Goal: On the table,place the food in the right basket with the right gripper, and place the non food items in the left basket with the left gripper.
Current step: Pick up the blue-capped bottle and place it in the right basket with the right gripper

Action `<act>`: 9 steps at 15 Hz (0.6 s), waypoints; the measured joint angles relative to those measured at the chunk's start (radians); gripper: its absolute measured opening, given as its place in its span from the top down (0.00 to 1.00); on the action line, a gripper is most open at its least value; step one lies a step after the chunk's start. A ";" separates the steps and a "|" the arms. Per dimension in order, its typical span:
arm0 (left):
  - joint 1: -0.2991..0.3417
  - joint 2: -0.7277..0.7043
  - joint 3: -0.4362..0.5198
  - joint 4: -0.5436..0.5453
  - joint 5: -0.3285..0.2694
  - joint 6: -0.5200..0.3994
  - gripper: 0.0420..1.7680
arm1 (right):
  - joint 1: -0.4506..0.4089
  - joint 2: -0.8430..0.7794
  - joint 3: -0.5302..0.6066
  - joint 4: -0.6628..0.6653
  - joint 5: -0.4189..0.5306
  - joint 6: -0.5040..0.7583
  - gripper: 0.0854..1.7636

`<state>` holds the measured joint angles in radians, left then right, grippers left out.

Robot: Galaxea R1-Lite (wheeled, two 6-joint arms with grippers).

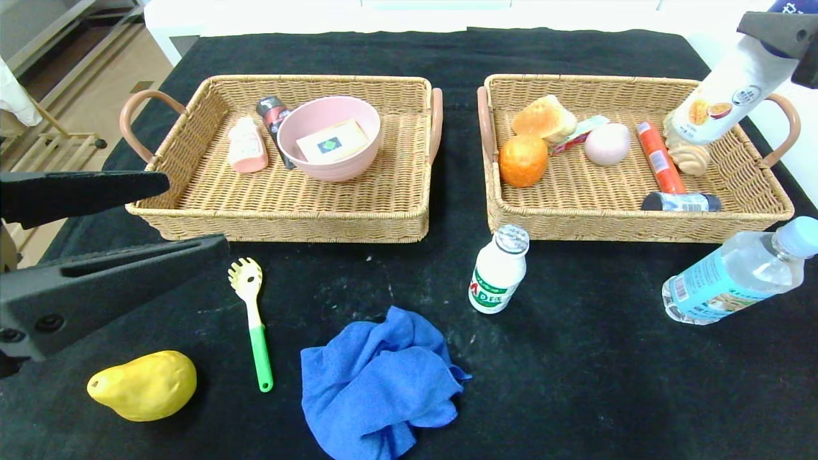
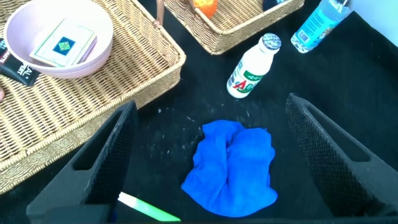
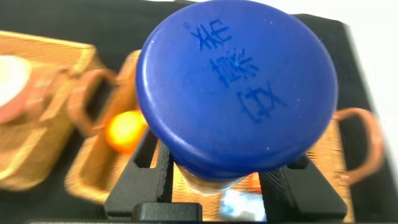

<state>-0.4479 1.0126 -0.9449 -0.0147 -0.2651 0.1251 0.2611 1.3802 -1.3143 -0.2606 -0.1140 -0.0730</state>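
My right gripper hangs above the right basket's far right corner, shut on a white bottle just below its dark-blue cap. On the black table lie a yellow pear, a small green-labelled bottle standing upright, and a clear water bottle standing upright. A blue cloth and a green-handled pasta spoon lie in front of the left basket. My left gripper is open above the cloth, holding nothing.
The left basket holds a pink bowl with a card, a pink bottle and a dark tube. The right basket holds bread, an orange, a pink ball, a red sausage, a cookie and a dark can.
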 joint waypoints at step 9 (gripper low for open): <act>0.000 -0.001 0.001 0.003 -0.002 0.000 0.03 | -0.226 0.101 -0.054 0.000 0.033 0.043 0.56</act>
<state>-0.4479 1.0113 -0.9434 -0.0119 -0.2668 0.1251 0.0349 1.4811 -1.3687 -0.2602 -0.0813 -0.0302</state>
